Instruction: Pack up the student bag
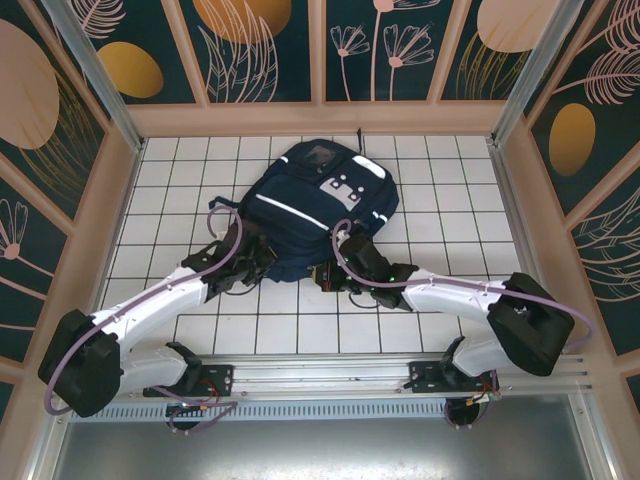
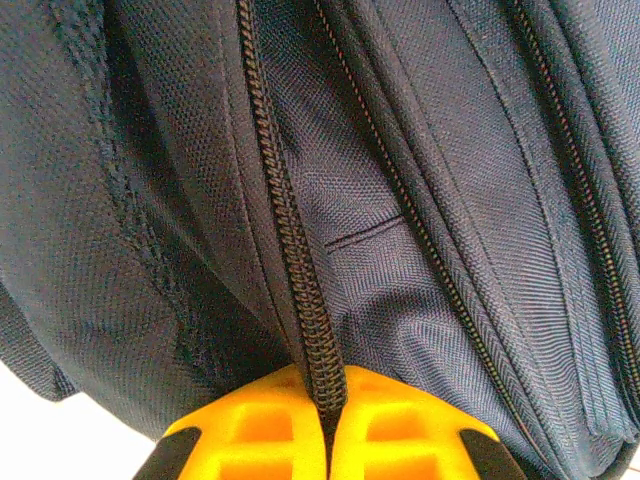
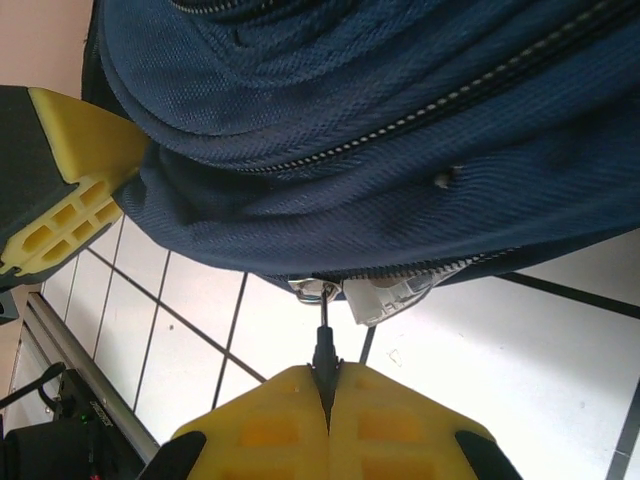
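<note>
The navy student bag (image 1: 312, 205) lies flat in the middle of the white tiled floor, its white stripes facing up. At the bag's near left edge, my left gripper (image 1: 258, 263) is shut, its yellow fingers (image 2: 260, 430) pinching a dark zipper seam (image 2: 290, 250) of the bag. My right gripper (image 1: 328, 276) sits at the bag's near edge, shut on a small dark zipper pull (image 3: 324, 352) that hangs from a metal slider (image 3: 316, 291). A clear plastic piece (image 3: 392, 294) pokes out beside the slider. The left gripper's yellow finger (image 3: 72, 185) shows in the right wrist view.
Peach walls with dark floral panels (image 1: 260, 40) enclose the tiled floor (image 1: 180, 170) on three sides. An aluminium rail (image 1: 330, 375) runs along the near edge by the arm bases. Bare tiles lie to the left, right and behind the bag.
</note>
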Action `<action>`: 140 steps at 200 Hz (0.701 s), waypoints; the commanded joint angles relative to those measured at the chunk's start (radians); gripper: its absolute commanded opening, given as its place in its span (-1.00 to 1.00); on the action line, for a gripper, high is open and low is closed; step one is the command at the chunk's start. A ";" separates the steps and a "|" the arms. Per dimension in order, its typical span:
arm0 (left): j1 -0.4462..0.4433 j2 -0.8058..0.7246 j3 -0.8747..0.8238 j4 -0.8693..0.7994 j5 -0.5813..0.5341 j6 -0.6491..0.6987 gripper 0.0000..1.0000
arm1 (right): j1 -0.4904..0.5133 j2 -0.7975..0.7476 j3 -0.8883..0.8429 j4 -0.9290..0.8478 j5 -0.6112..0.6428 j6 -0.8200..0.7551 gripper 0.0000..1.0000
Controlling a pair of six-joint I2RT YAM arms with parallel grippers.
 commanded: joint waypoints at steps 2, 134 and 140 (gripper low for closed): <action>0.035 -0.040 0.042 -0.072 -0.063 0.069 -1.00 | -0.018 -0.033 0.036 -0.054 0.003 -0.036 -1.00; 0.086 -0.060 0.077 -0.063 0.163 0.061 0.21 | 0.013 0.185 0.346 -0.035 -0.179 -0.009 -1.00; 0.086 -0.069 0.056 -0.044 0.180 0.026 0.22 | 0.014 0.189 0.352 -0.035 -0.182 -0.009 -1.00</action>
